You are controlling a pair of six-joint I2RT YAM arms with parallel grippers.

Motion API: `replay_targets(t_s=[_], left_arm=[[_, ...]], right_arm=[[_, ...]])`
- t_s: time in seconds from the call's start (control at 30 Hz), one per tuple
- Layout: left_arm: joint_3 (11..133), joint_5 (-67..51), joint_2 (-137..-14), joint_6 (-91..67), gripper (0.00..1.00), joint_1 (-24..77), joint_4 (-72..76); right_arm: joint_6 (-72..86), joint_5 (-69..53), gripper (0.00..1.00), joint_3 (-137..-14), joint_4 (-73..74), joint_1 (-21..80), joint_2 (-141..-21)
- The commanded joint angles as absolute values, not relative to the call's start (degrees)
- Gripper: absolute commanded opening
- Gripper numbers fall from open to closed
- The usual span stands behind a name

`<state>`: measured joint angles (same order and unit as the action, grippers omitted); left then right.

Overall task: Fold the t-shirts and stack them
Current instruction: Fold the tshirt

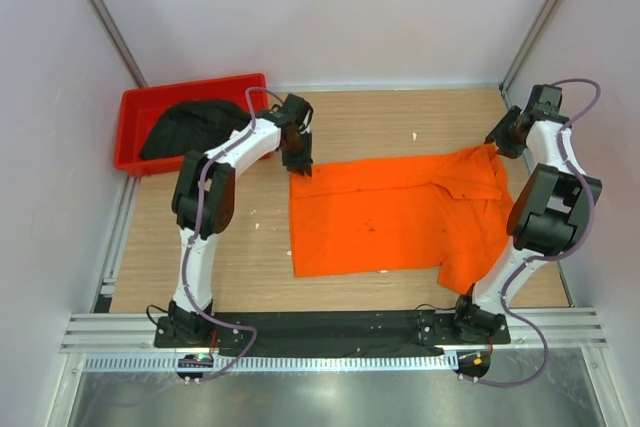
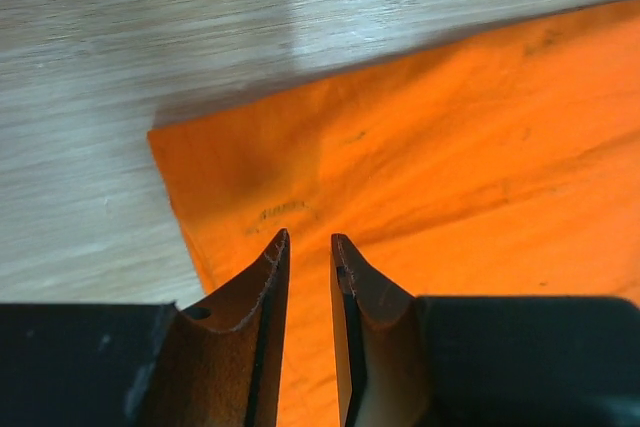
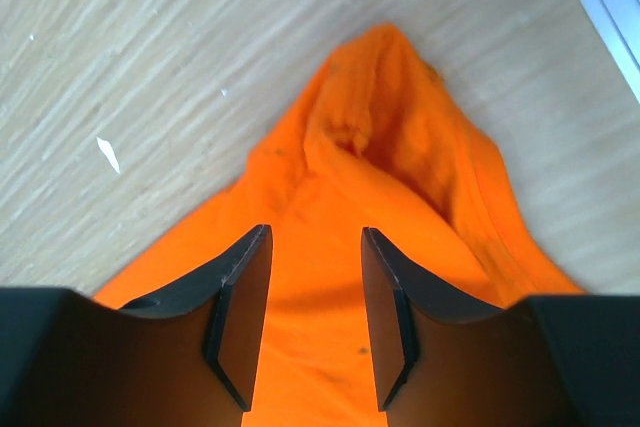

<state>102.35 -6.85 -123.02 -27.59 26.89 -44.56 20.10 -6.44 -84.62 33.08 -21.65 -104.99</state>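
Left gripper (image 2: 308, 237) of mine is hovering with its jaws parted by a narrow gap and nothing between them, pointing down at the far left corner of the orange t-shirt (image 1: 390, 212). On the other side, my right gripper (image 3: 315, 230) is standing wider open, also empty, over the shirt's far right corner, where the cloth is rising into a rumpled, pointed ridge. I cannot tell whether either set of fingertips is touching the fabric. Between my two arms the orange shirt is lying spread across the wooden table (image 1: 400, 117), its left edge straight and flat, its right side creased, with one flap trailing toward the near edge. A few small dark specks are showing on the bright cloth. Well off to my left, the black t-shirt (image 1: 195, 127) is sitting bunched in a heap inside the red bin (image 1: 135, 112).
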Motion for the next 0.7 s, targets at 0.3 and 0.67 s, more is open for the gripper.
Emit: replay_targets(t_s=[0.3, 0.67], left_arm=[[102.75, -8.52, -125.59, -26.54, 0.22, 26.98, -40.78], [102.48, -7.73, -125.60, -26.54, 0.21, 26.46, -42.62]], right_arm=[[21.62, -6.50, 0.48, -92.10, 30.06, -21.71, -113.55], [19.86, -0.27, 0.49, -92.12, 37.17, -21.53, -112.68]])
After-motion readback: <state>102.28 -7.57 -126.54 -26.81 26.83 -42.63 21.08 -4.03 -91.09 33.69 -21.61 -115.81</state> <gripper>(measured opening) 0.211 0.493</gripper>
